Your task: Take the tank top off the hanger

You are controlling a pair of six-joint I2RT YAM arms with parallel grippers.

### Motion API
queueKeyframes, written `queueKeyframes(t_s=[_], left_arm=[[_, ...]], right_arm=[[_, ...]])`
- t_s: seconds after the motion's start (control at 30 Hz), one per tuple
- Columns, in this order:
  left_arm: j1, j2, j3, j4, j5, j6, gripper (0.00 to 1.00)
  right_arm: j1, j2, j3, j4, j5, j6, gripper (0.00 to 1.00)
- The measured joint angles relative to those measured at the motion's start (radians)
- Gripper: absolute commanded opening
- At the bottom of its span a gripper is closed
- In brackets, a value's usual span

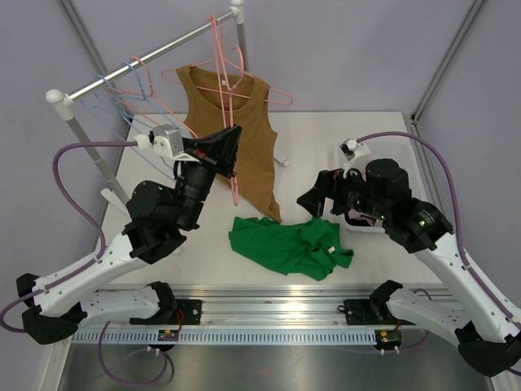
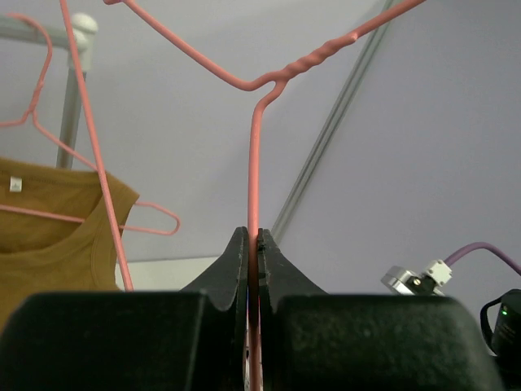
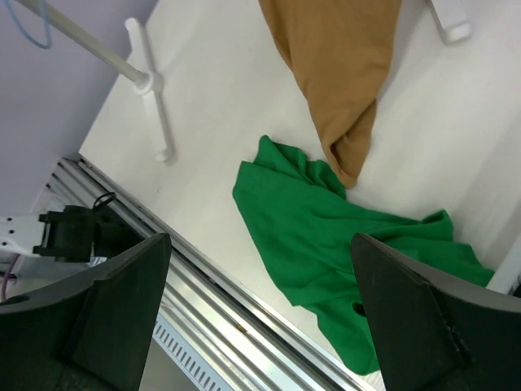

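1. The left arm (image 1: pixel 155 216) is showing round black motor housings at its joints and smooth white shells (image 1: pixel 98 273) along its lower links.
2. The right arm (image 1: pixel 415 220) is wearing the same black-and-white build, with a small green light (image 2: pixel 502 310) glowing on one black housing.
3. A purple cable (image 1: pixel 61 163) is looping out from the left arm, and a matching purple lead (image 1: pixel 440 167) is arcing from the right.
4. A white camera module (image 1: pixel 167 140) is capping the left wrist, and a smaller white connector block (image 1: pixel 352 149) is topping the right wrist.
5. The left gripper (image 2: pixel 251 240) is showing matte black fingers (image 2: pixel 228 269) tapering to thin tips.
6. The right gripper (image 1: pixel 309 201) is showing broad black wedge-shaped fingers (image 3: pixel 122 301).
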Motion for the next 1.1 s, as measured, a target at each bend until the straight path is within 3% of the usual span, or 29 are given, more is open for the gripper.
queueKeyframes(t_s=[0.23, 0.47, 0.7, 1.1], left_arm=[[-0.040, 0.015, -0.082, 0.023, -0.172, -0.056, 0.00], [-0.030, 0.122, -0.026, -0.034, -0.325, -0.148, 0.00], [0.164, 0.164, 0.033, -0.229, -0.339, -0.445, 0.00], [0.422, 0.198, 0.140, -0.274, -0.302, -0.642, 0.00]], right_arm=[[0.000, 0.011, -0.016, -0.019, 0.056, -0.008, 0.99], [0.000, -0.008, -0.027, -0.018, 0.074, -0.010, 0.99], [0.000, -0.010, -0.027, -0.013, 0.074, -0.011, 0.99], [0.000, 0.008, -0.027, -0.010, 0.069, -0.011, 1.00]])
